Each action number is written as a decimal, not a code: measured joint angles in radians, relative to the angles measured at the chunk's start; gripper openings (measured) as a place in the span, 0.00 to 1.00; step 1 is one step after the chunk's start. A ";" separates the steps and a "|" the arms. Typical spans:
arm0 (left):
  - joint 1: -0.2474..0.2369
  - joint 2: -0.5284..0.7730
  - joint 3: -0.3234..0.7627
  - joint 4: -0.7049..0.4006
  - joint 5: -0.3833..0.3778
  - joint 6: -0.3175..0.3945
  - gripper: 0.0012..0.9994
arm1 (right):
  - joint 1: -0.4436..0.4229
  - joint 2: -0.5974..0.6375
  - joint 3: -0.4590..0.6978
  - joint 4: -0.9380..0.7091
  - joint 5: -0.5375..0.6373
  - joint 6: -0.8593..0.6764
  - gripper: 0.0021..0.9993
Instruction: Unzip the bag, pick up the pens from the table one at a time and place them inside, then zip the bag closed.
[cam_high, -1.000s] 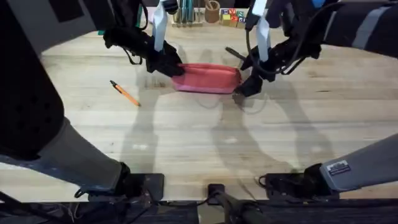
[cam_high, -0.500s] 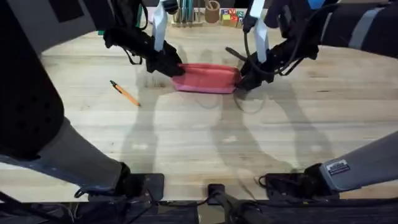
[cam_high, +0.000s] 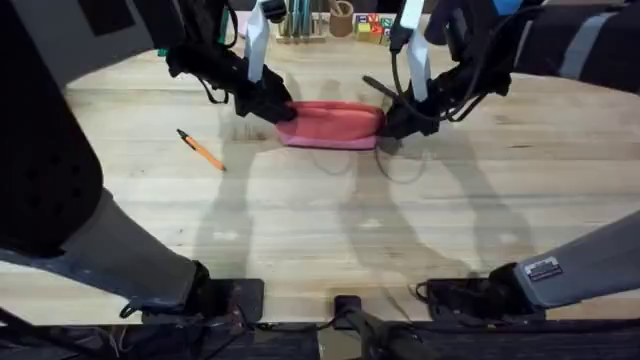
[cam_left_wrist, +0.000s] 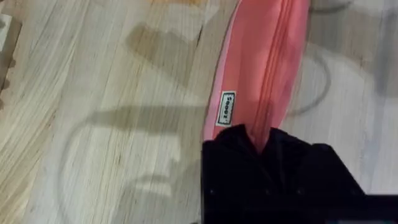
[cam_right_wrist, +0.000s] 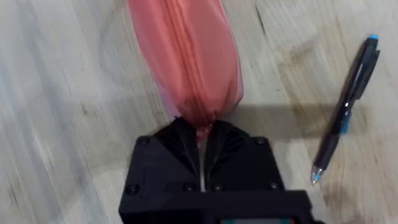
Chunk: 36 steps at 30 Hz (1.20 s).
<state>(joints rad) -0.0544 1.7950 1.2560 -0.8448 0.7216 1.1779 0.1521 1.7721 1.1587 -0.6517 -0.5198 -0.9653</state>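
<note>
Left pincer (cam_high: 283, 108) is clenched on the left end of the bag (cam_high: 333, 124). Further left, the orange pen (cam_high: 201, 150) lies alone on the counter (cam_high: 330, 230). The bag rests mid-counter toward the far side, zipper apparently closed. Right pincer (cam_high: 392, 126) is clamped on the bag's right end, probably at the zipper pull. The black pen (cam_right_wrist: 344, 118) lies just beside that end. Judged step: unzipping; the next move calls for drawing the pull leftward while the left holds. Near counter offers open room.
</note>
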 joint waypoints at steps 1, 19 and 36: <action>0.000 0.000 0.000 0.000 0.000 0.000 0.04 | 0.000 0.000 0.000 0.000 0.000 0.000 0.03; 0.000 0.000 0.000 -0.001 0.000 0.000 0.04 | -0.012 -0.095 0.003 -0.050 0.056 0.000 0.03; 0.000 0.000 0.000 0.000 0.000 0.000 0.04 | -0.011 -0.138 0.011 -0.075 0.059 0.000 0.03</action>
<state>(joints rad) -0.0547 1.7950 1.2560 -0.8448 0.7219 1.1782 0.1413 1.6337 1.1701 -0.7263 -0.4604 -0.9653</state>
